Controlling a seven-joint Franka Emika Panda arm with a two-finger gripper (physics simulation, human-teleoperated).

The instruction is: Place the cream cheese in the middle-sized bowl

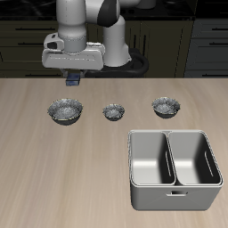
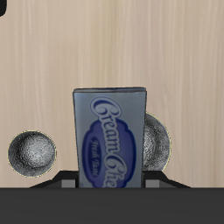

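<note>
Wrist view showed the cream cheese [image 2: 110, 149] lying flat between the claw's fingers, its label facing the camera, so the pick-up looked done and the box was off the bench [image 1: 53, 169]. Exterior view placed the claw [image 1: 73, 80] high above the bench's back part, closed on the small blue box, which peeped out below the fingers. Three silver bowls sat in a row across the bench: the widest bowl [image 1: 65, 109] almost directly below the claw, the smallest bowl [image 1: 113, 111] at the row's centre, and the middle-sized bowl [image 1: 166, 107] at the far end, at about three o'clock from the claw in that view and well apart from it. All three bowls appeared empty. What remained, by my judgement, was the carry along the row past the smallest bowl, a descent over the middle-sized bowl, and the release. The arm stood upright near its base with the wrist pointing straight down, claw fingers vertical. A grey two-part bin [image 1: 174, 191] lay nearer the bench's front edge, at about five o'clock from the claw, and played no part.
</note>
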